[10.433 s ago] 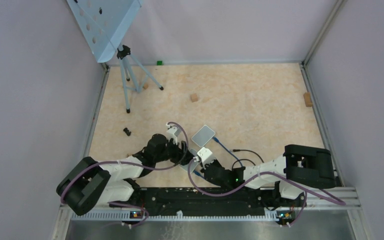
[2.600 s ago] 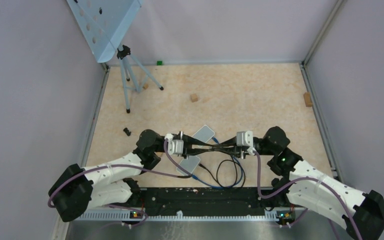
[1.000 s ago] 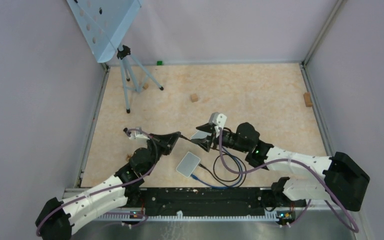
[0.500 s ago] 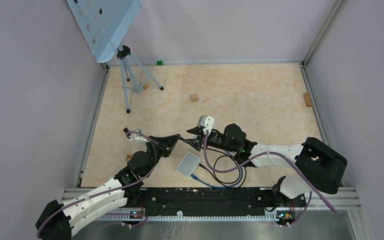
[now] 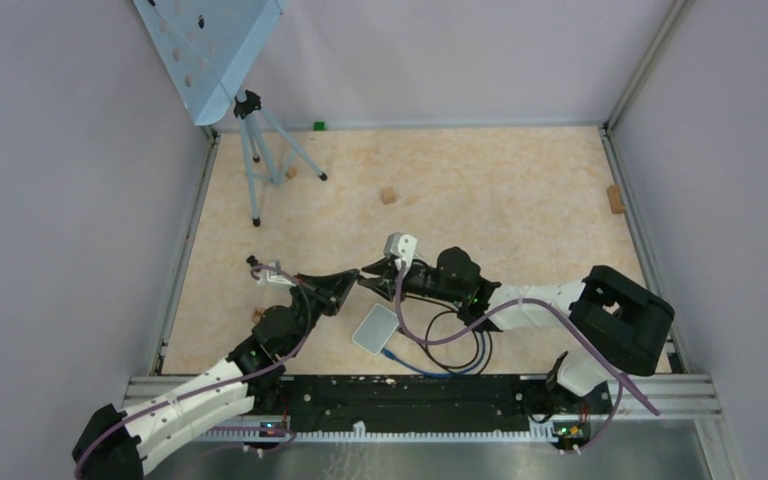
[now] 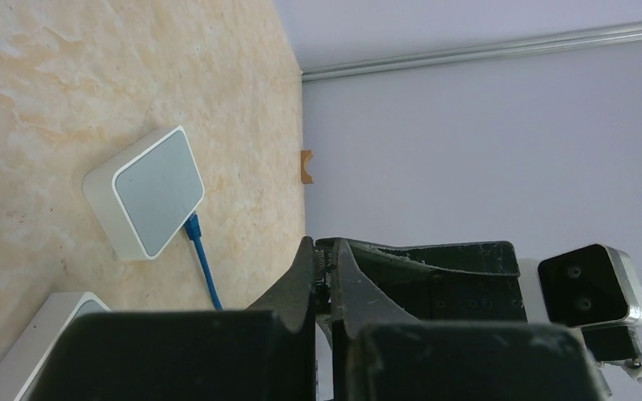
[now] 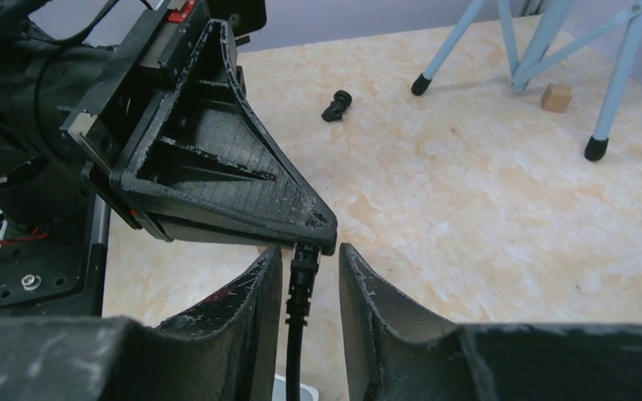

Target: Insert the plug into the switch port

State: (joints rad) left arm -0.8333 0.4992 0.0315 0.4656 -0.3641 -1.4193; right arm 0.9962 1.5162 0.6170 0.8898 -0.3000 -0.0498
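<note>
Plug (image 7: 303, 263) hung off the table, pinched at the tip of the clenched left gripper (image 7: 322, 234). Its cable (image 7: 293, 338) ran between the right gripper's (image 7: 311, 251) parted fingers, untouched. A white box (image 5: 377, 328) lay near.

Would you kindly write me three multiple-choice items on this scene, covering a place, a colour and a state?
1. Where does the black cable run in the right wrist view?
A) over a tripod leg
B) between the fingers of the right gripper
C) under a wooden block
2. What colour is the lead plugged into the white box?
A) blue
B) red
C) yellow
3. The left gripper is:
A) wide open
B) shut on the plug
C) out of view
Key: 1 B, a finger stands on each side of it; 2 A, the lead is plainly blue; 3 B, its tips pinch the plug.
</note>
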